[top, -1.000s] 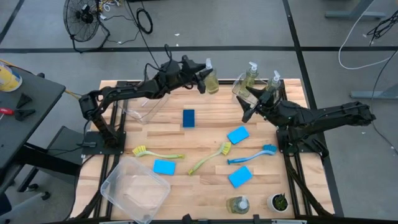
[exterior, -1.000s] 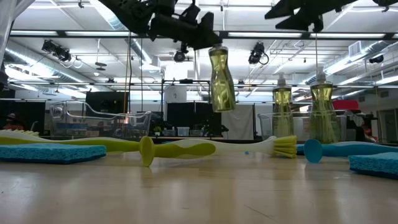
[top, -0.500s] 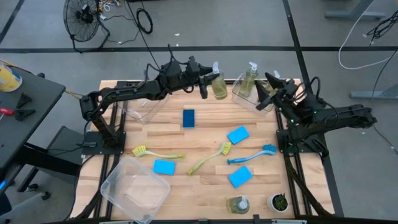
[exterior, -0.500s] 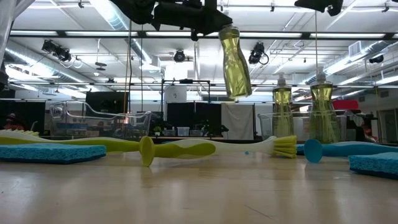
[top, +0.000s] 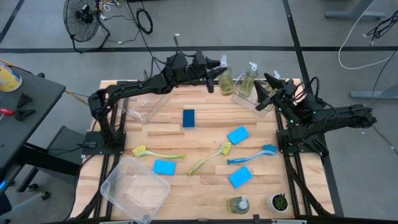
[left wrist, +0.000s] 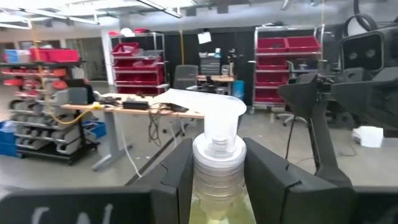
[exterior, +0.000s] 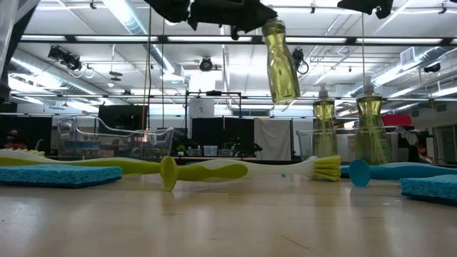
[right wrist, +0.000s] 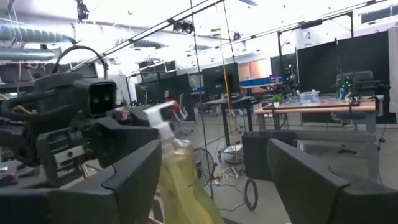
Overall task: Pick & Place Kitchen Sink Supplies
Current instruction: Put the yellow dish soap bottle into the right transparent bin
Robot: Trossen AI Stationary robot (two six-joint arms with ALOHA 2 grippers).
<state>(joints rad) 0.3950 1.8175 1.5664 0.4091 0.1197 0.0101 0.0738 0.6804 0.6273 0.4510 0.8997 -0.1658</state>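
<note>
A robotics lab or workshop: red-binned metal shelving racks [left wrist: 134, 59], cluttered work desks [left wrist: 134, 106], exposed ceiling ducts [right wrist: 37, 53], strip lighting.

One camera looks straight down, one skims level along the table [top: 205, 134] — both wrist cameras face outward.

Seen level across a pale wooden bench [exterior: 228, 221]. At twelve o'clock, a dark claw [exterior: 239, 14] holds a clear soap bottle [exterior: 282, 63] of yellow-green liquid by its top, hanging tilted in the air. Below, a yellow-green dish brush [exterior: 214, 170] lies across the bench's middle. At nine o'clock lies a flat blue sponge [exterior: 61, 175]. At three o'clock, two more soap bottles [exterior: 323, 128] stand upright in a clear bin [exterior: 400, 146], with a blue brush [exterior: 389, 171] and another blue sponge edge [exterior: 432, 188] in front.
</note>
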